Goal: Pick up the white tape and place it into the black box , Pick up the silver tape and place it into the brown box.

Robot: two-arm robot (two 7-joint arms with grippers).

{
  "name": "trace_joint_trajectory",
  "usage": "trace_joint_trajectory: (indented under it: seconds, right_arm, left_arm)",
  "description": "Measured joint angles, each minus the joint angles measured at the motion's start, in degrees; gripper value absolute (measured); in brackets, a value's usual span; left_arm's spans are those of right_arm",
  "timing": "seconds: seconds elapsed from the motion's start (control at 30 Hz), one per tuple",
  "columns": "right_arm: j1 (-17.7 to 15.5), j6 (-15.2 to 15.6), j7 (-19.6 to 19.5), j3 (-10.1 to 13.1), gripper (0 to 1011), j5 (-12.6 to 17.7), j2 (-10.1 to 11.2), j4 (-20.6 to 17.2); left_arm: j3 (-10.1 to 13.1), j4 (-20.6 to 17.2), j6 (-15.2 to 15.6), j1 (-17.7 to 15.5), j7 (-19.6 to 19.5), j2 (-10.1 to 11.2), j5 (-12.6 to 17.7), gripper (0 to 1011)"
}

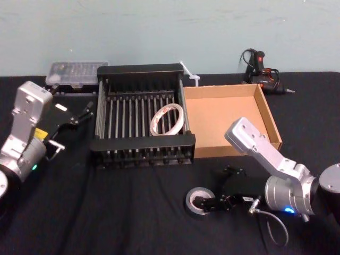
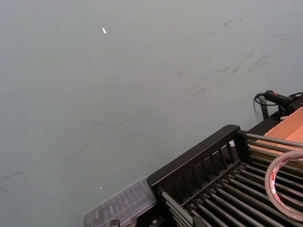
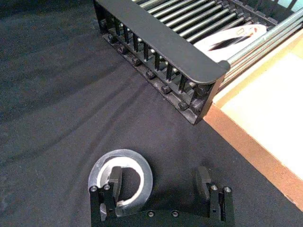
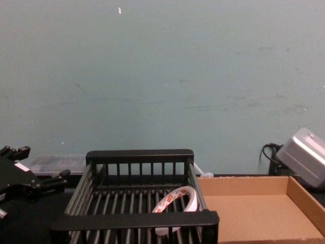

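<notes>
White tape (image 1: 167, 119) in the black box (image 1: 141, 142), silver tape (image 1: 189, 201) on the cloth (image 1: 133, 212)
We see the left gripper (image 4: 38, 162) spread, holding nothing. The right gripper (image 3: 159, 179), wide apart, has one finger inside the silver tape's hole, just before the brown box (image 1: 228, 117).

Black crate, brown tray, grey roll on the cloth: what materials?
Black crate: likely moulded plastic, matte; thick solid rims, barred sides. Brown tray: tan cardboard, matte, folded low walls. Silver tape: dull grey roll with faint sheen, probably duct tape; backing unclear.

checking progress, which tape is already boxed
The white tape, leaning inside the black box; the silver tape lies on the table at the right pincer.
</notes>
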Motion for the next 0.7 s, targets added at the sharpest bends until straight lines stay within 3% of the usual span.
trace_joint_trajectory:
  seconds: [0.23,0.47,0.7]
  right_arm:
    - [0.0,0.0,0.0,0.0,1002,0.0,0.0,0.0]
    - [-0.1,0.0,0.0,0.1,870,0.0,0.0,-0.1]
    - [-0.1,0.0,0.0,0.1,648,0.0,0.0,-0.1]
  left_arm:
    - [0.0,0.0,0.0,0.0,0.0,0.0,0.0,1001]
    - [0.0,0.0,0.0,0.0,0.0,0.0,0.0,1001]
    - [0.0,0.0,0.0,0.0,0.0,0.0,0.0,1001]
